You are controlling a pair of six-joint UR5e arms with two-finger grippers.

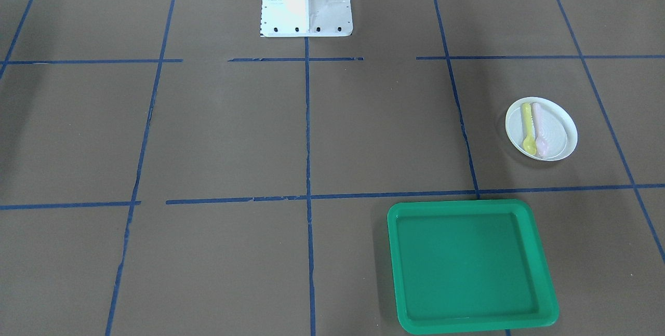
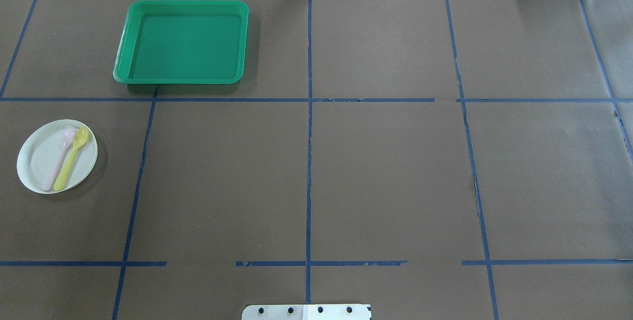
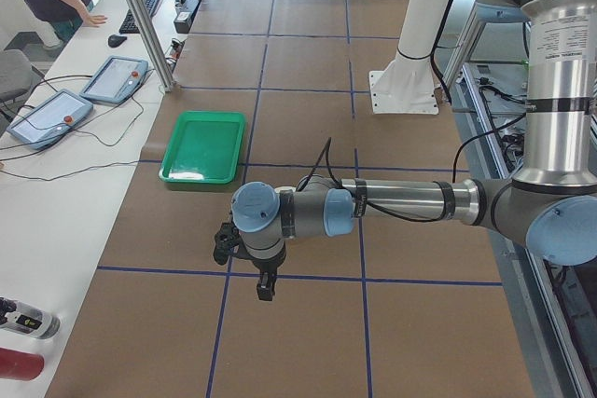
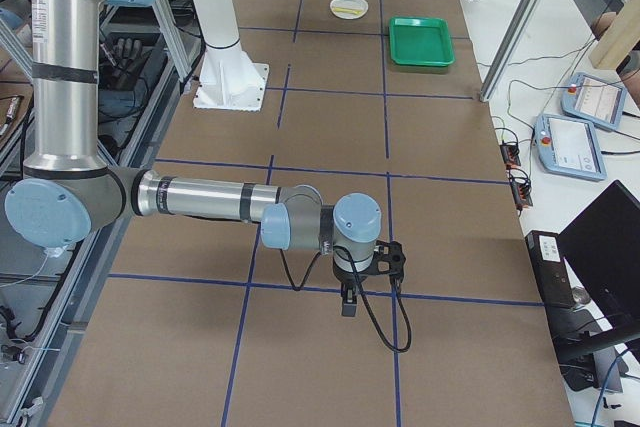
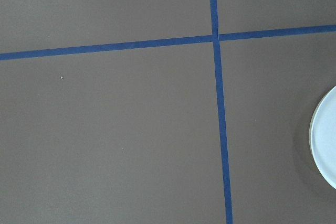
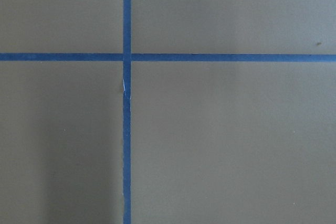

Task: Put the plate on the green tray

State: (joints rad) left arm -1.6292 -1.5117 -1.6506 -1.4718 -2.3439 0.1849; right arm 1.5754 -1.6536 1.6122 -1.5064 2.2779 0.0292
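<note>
The left tool, open or closed I cannot tell, should grip the round white plastic plate at its bare rim, level, keeping both plastic spoons.

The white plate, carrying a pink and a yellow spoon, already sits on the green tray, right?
No. The white plate, carrying the pink spoon and yellow spoon, sits on the table, apart from the green tray. The overhead exterior view shows it.

We see a round white plate, lying flat, bearing a pink spoon and a yellow spoon, apart from the rimmed green tray, nearer the robot.
</note>
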